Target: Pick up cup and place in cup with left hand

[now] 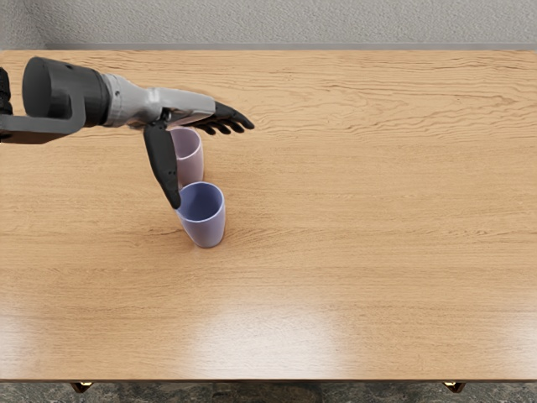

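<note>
- From my end of the link I see my left arm [67, 94], black and grey, coming in from the left edge over the table; its grey-and-black five-finger hand [186, 102] is above the cups, on their far side in my view.
- The hand is wide and holds nothing that I can see; its black fingers [232, 115] reach out to the right, slightly bent and close together; the black thumb [163, 161] stands well away from them, pointing toward the near side.
- The thumb's tip is at the left of the blue cup's rim in my view; I cannot tell whether it touches.
- The tapered, smooth periwinkle-blue cup [206, 232] stands upright on the left part of the table, mouth up, with its darker blue inside showing.
- The pale pink tapered cup [192, 160] is just behind it, also upright; the thumb hides part of its left side, and I cannot tell whether the two cups touch.
- Under them lies the light wood-grain table [352, 218]; a textured grey wall [294, 23] rises beyond its far edge.
</note>
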